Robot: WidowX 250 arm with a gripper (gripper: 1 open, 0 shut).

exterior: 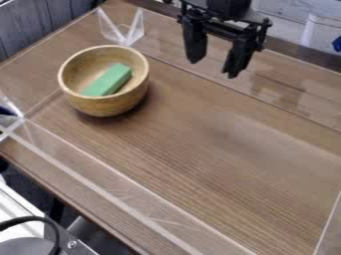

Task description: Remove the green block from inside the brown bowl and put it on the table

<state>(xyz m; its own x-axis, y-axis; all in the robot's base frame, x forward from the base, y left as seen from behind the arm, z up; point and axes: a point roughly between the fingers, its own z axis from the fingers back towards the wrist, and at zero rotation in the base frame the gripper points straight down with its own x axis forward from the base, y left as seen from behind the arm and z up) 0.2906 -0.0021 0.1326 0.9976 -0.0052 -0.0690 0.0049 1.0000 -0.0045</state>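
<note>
A small bright green block (pixel 108 79) lies flat inside the round light-brown wooden bowl (pixel 104 102), which stands on the left part of the wood-grain table (pixel 213 139). My black gripper (pixel 216 58) hangs above the table's far side, to the right of the bowl and well apart from it. Its two fingers point down with a wide gap between them, and nothing is held.
Low clear plastic walls (pixel 80 164) run along the table's edges, with a folded clear corner (pixel 123 30) behind the bowl. A black round object (pixel 34 239) sits below the table's front-left corner.
</note>
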